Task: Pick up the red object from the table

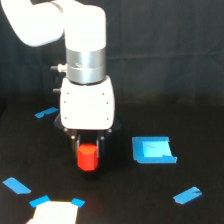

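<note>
The red object (88, 159), a small red-orange block, sits directly under the white gripper body. Its top is tucked between the two dark fingers of my gripper (89, 150). The fingers press against the block's sides, so the gripper is shut on it. They are hard to make out against the black table (150, 200). Most of the block shows below the fingertips. I cannot tell whether its underside rests on the table or hangs just above it.
A blue square patch (152, 151) lies to the exterior view's right of the block. Blue tape strips lie at the left back (46, 112), left front (16, 186) and right front (187, 195). A pale sheet with blue corners (54, 212) sits at the front edge.
</note>
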